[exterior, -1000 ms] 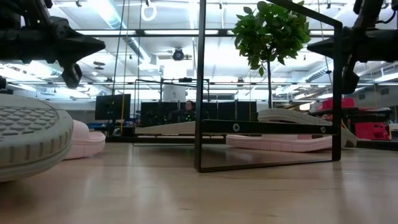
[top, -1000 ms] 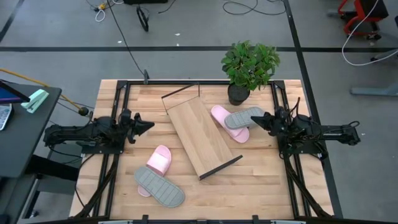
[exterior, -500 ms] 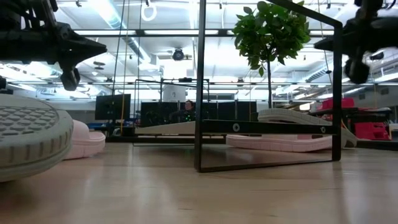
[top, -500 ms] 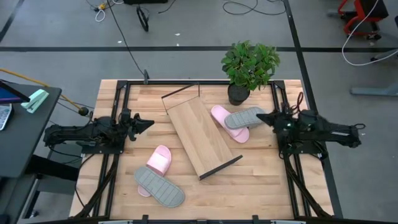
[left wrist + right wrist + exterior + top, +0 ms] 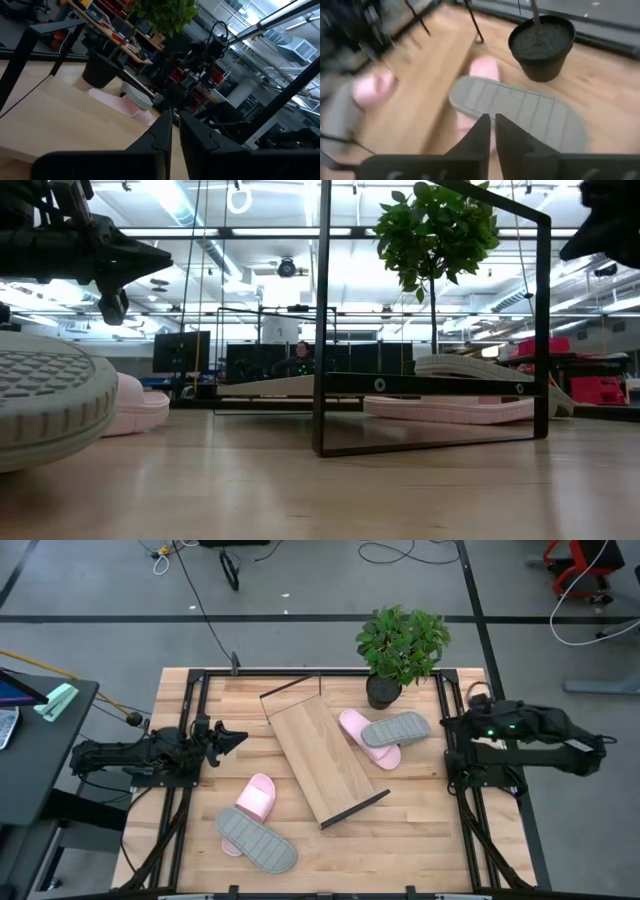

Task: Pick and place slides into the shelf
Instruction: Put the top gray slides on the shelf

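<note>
The shelf [image 5: 325, 758], a light-wood board with black end frames [image 5: 322, 330], lies askew at the table's middle. To its right, a grey slide [image 5: 395, 728] rests sole up across a pink slide [image 5: 358, 732]; the right wrist view shows both, grey [image 5: 520, 112] over pink [image 5: 482, 67]. Near the front left, another grey slide [image 5: 258, 838] lies sole up over a pink slide [image 5: 256, 796]. My right gripper [image 5: 447, 723] hangs shut above the table's right side, tipped down toward the grey slide. My left gripper [image 5: 238, 737] is shut, level, at the left.
A potted plant [image 5: 400, 645] stands at the far edge just behind the right pair of slides, its pot [image 5: 542, 47] close to them. Black frame rails [image 5: 470, 830] run along both sides of the table. Bare wood lies at the near right [image 5: 410, 840].
My right gripper has risen and drawn back toward the table's right edge, away from the grey slide, and has tipped from level to pointing down at a slant. The slides and the shelf have stayed where they were.
</note>
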Controlling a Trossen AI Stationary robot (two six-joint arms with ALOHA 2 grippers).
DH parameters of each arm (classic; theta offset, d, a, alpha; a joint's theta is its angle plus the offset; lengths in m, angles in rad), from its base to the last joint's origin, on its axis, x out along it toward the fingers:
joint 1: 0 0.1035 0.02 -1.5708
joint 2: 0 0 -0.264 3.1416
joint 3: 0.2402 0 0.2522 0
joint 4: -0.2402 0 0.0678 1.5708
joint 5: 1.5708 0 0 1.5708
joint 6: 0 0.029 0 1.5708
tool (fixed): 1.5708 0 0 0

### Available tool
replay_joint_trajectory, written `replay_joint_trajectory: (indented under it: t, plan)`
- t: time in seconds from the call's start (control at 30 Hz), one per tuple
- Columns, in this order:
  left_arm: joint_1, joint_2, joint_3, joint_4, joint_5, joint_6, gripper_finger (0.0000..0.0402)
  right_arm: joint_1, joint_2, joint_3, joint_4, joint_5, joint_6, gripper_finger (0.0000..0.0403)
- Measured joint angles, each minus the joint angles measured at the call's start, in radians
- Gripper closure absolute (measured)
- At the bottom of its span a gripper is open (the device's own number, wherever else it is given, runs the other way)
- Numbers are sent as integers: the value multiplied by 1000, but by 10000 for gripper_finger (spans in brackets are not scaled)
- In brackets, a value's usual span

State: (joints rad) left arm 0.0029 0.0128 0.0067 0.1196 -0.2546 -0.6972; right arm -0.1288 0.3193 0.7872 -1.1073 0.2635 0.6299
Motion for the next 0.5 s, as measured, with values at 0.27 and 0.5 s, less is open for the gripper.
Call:
replay_joint_trajectory:
  t: [0.27, 0.5]
  plan:
    - [0, 0, 0, -44, 0, -53, 359, -1, 335, 6, -96, -8, -291, 274]
    - [0, 0, 0, -49, 1, -69, 360, -2, 553, 2, -126, -2, -394, 197]
